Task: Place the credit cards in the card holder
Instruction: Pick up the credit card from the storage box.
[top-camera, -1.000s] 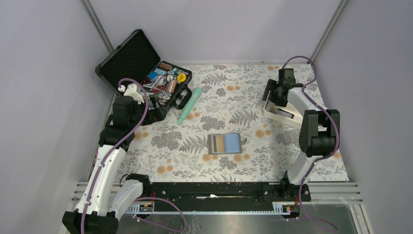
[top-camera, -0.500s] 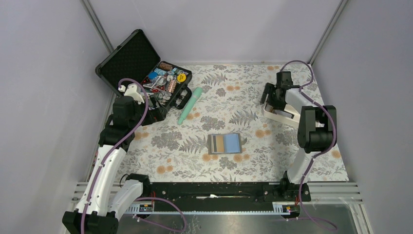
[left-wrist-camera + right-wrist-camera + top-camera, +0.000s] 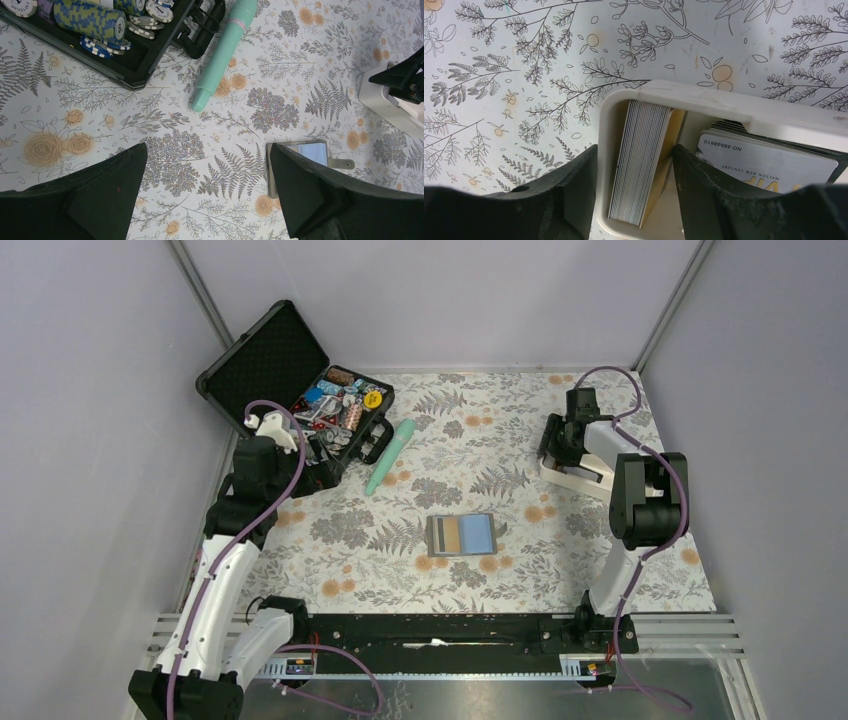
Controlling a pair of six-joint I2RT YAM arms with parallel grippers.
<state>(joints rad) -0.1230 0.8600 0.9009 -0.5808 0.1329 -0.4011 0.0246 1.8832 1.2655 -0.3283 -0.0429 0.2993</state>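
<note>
Over the far-left part of the floral tablecloth [image 3: 400, 570], the left gripper [image 3: 207, 147] is hovering with its fingers spread wide and nothing between them. It is hanging just beside the open black hard case of poker chips [image 3: 145, 60], with the mint-green pen-like tube [image 3: 225, 55] lying just beyond it.

In the middle of the table, between the two arms, the small grey-brown folding card holder [image 3: 461, 534] is lying open and flat, with its pockets facing up.

On the far right, the right gripper [image 3: 634, 150] is reaching down over one end of the white oblong plastic tray [image 3: 724, 107]. The thin credit cards [image 3: 639, 165] are standing there on edge as a tight stack against the tray's end wall. More cards [image 3: 764, 157] are lying flat in the next compartment.

The fingers are standing partly apart and straddling the stack. One is sitting outside the end wall and the other inside the tray against the yellow-faced card. Whether they are pressing yet is not clear.

The stack's long edge is running in line with the fingers, so its broad faces are meeting the pads squarely. The outer finger is bracketing the wall along with the cards, and I judge this the risk. The right arm is plainly the one placed for the pick.
</note>
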